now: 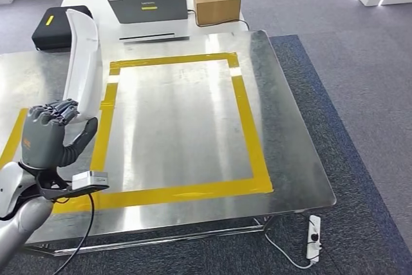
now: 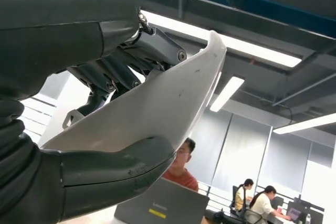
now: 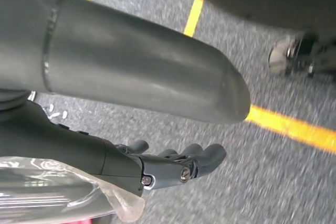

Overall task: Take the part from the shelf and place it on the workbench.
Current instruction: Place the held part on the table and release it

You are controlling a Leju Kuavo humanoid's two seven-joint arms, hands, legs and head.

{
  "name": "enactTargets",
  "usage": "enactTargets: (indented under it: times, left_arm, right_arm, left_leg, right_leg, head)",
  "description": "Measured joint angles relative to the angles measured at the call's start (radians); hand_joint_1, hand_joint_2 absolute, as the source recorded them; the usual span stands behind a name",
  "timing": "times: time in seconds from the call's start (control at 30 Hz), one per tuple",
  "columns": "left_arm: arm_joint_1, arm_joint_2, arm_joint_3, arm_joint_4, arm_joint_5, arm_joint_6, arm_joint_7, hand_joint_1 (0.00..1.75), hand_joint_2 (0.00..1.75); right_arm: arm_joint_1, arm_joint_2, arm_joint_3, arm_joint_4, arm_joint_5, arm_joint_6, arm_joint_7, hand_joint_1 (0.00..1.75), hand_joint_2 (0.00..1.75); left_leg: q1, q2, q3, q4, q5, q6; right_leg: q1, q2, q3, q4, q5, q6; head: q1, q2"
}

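Your left hand (image 1: pixel 46 136) is sitting nearest the camera, at the near left corner of the tabletop (image 1: pixel 301 152), and it is gripping the lower end of the white part (image 1: pixel 85 62): the fingers are curling over one face and the thumb is pressing the other. You are holding the part upright and slightly tilted above the left side of the tabletop, its curved upper end reaching toward the far left corner, just outside the left strip of the yellow tape rectangle (image 1: pixel 245 120). From the left wrist camera you are seeing the same grip close up, with the part (image 2: pixel 158 103) clamped between the dark fingers (image 2: pixel 118 69) and the thick thumb (image 2: pixel 118 166), and people sitting at desks behind it. Your right hand (image 3: pixel 174 163) is hanging over grey carpet crossed by a yellow floor line (image 3: pixel 293 129); its fingers are lying fairly straight and close together with nothing in them, though you cannot tell for sure whether they are apart or closed. Beyond the far edge of the tabletop, a laptop (image 1: pixel 145 1) is standing open beside a cardboard box (image 1: pixel 216 4), and a black case (image 1: pixel 53 27) is lying near the far left corner. On the floor by the near right corner, a white power strip (image 1: pixel 313 237) is lying.
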Motion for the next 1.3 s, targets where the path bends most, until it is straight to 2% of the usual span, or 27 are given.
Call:
enactTargets:
  times: [0.13, 0.33, 0.73, 1.1, 1.3]
  left_arm:
    - [-0.023, 0.016, -0.016, 0.022, -0.066, 0.004, 0.012, 1.75, 1.75]
    - [-0.031, 0.035, -0.027, 0.047, -0.085, 0.004, 0.016, 1.75, 1.75]
    - [-0.049, 0.052, -0.050, 0.078, -0.128, -0.001, 0.035, 1.75, 1.75]
    - [-0.128, 0.144, -0.117, 0.221, -0.275, -0.266, 0.169, 1.75, 1.75]
    - [-0.158, 0.174, -0.147, 0.285, -0.361, -0.289, 0.246, 1.75, 1.75]
  right_arm:
    - [-0.002, 0.000, 0.000, 0.000, 0.009, 0.008, 0.001, 0.00, 0.00]
    - [-0.002, 0.000, 0.000, 0.000, 0.012, 0.013, 0.003, 0.00, 0.00]
    - [-0.002, 0.000, -0.001, 0.000, 0.020, 0.019, 0.005, 0.00, 0.00]
    - [-0.011, 0.000, 0.000, 0.000, 0.054, 0.043, -0.002, 0.00, 0.00]
    - [-0.017, 0.000, -0.001, 0.000, 0.065, 0.055, -0.010, 0.00, 0.00]
  left_leg:
    - [0.000, 0.000, 0.003, -0.007, 0.003, -0.007]
    - [0.001, 0.000, 0.003, -0.009, 0.003, -0.026]
    - [-0.002, 0.000, 0.001, -0.007, 0.001, -0.028]
    - [-0.002, 0.000, 0.001, -0.006, 0.002, -0.028]
    - [-0.002, 0.000, 0.001, -0.006, 0.002, -0.028]
  right_leg:
    - [0.001, -0.001, 0.000, 0.000, -0.002, -0.006]
    - [0.001, -0.001, 0.000, 0.001, -0.003, -0.009]
    - [-0.003, -0.002, 0.002, 0.000, -0.003, -0.008]
    - [-0.002, -0.002, 0.002, 0.000, -0.002, -0.007]
    - [-0.002, -0.001, 0.002, 0.000, -0.002, -0.007]
  head:
    - [0.000, 0.000]
    - [0.000, 0.000]
    - [0.001, 0.000]
    - [0.000, 0.000]
    - [0.001, 0.000]
